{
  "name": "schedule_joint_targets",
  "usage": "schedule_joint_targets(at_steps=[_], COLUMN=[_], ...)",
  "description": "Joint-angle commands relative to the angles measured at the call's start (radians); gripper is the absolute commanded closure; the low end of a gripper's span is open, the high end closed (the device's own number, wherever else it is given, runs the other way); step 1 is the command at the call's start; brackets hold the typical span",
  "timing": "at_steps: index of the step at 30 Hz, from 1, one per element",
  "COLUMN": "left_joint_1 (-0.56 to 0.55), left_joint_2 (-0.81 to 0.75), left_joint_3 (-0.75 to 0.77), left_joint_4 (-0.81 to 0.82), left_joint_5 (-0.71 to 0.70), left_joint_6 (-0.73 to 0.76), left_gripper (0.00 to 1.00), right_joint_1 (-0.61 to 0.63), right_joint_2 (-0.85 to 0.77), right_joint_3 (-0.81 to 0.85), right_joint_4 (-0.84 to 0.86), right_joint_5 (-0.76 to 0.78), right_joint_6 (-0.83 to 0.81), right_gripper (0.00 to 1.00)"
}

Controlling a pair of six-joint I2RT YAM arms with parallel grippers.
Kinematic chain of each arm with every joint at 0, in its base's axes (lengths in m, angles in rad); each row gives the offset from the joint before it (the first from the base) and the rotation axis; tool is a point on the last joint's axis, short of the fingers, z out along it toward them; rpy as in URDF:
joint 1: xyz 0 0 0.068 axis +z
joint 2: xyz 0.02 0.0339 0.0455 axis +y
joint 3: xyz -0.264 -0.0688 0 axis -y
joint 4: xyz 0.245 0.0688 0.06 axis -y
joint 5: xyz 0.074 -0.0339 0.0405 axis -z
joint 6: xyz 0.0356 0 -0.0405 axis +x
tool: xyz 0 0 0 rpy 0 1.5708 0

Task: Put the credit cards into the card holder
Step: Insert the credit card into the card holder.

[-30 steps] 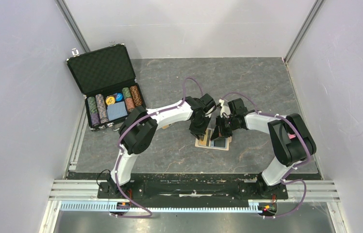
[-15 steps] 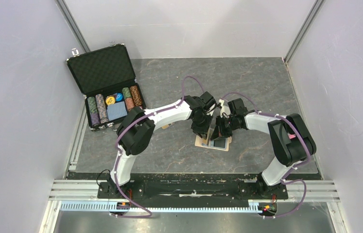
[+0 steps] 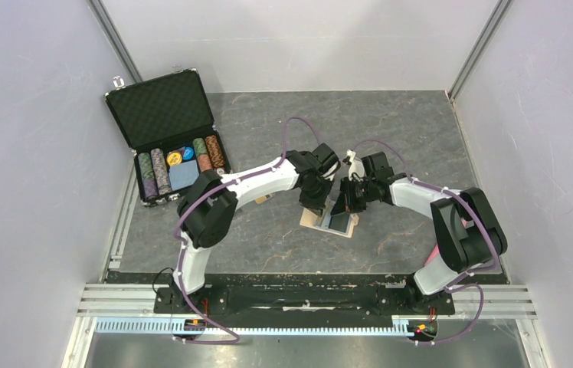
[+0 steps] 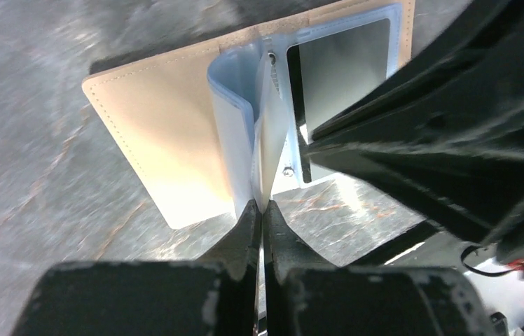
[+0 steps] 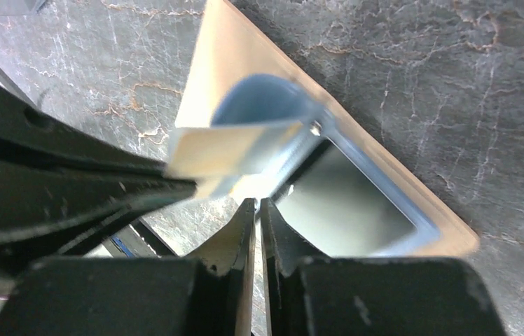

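— Where is the wallet?

— The wallet (image 4: pixel 168 133) lies open and flat on the table (image 3: pixel 268 238), about the middle, right under the tips of both arms. In the left wrist view one half shows bare tan, and the other half carries a flat pocket with a blue rim.

— And the cards?

— A dark rectangle fills that flat pocket; it looks like the black card (image 4: pixel 340 84). No gold card can be made out for sure.

— What does the left gripper do?

— The left gripper (image 4: pixel 259 213) has its jaws pressed together on the free end of a clear sleeve (image 4: pixel 265 133). This sleeve stands up from the fold of the wallet, curved near its root. In the right wrist view it looks pale yellow, but one cannot tell if a card is inside.

— And the right one?

— The right gripper (image 5: pixel 258 213) hangs just beside the left, over the pocket side. Its jaws stand nearly together, with only a thin slit. One cannot tell whether something thin is caught in the slit.

— Anything else on the table?

— An open case (image 3: pixel 162 107) with rows of chips (image 3: pixel 159 170) stands at the far left, well apart from the wallet.
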Motion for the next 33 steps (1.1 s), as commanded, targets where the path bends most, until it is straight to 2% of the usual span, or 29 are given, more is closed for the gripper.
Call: schedule_joint_targets(at_steps=[1,2,4,8,12,15,19,28,33], left_joint_1=[0.019,0.019,0.019,0.01,-0.002,-0.012,-0.029,-0.05,-0.048], left_joint_2=[-0.107,-0.117,-0.124,-0.101,-0.064,-0.038,-0.024,0.014,0.012], left_joint_3=[-0.026,-0.029,-0.029,-0.006,0.023,0.054,0.094,0.119,0.097], left_joint_4=[-0.059,-0.069,-0.073,-0.074,-0.087,-0.103,-0.114,-0.02,-0.042], left_joint_5=[-0.152,-0.173,-0.174,-0.134,-0.113,-0.097,-0.08,0.126,0.066], left_joint_6=[-0.006,-0.006,-0.006,-0.002,0.014,0.034,0.048,0.035,0.046], left_gripper=[0.98,0.96,0.86,0.6,0.46,0.42,0.42,0.37,0.32], right_joint_1=[0.002,0.0,-0.004,-0.013,-0.024,-0.032,-0.045,-0.123,-0.125], right_joint_2=[-0.058,-0.066,-0.078,-0.086,-0.087,-0.091,-0.102,-0.135,-0.131], right_joint_3=[0.036,0.036,0.038,0.041,0.035,0.029,0.021,0.012,0.006], right_joint_4=[0.037,0.039,0.041,0.042,0.042,0.042,0.042,0.043,0.052], right_joint_5=[0.017,0.019,0.022,0.023,0.016,0.014,0.015,-0.007,-0.038], right_joint_6=[0.003,0.003,0.004,0.005,0.005,0.004,0.002,0.0,0.0], right_gripper=[0.9,0.89,0.88,0.88,0.88,0.88,0.88,0.81,0.78])
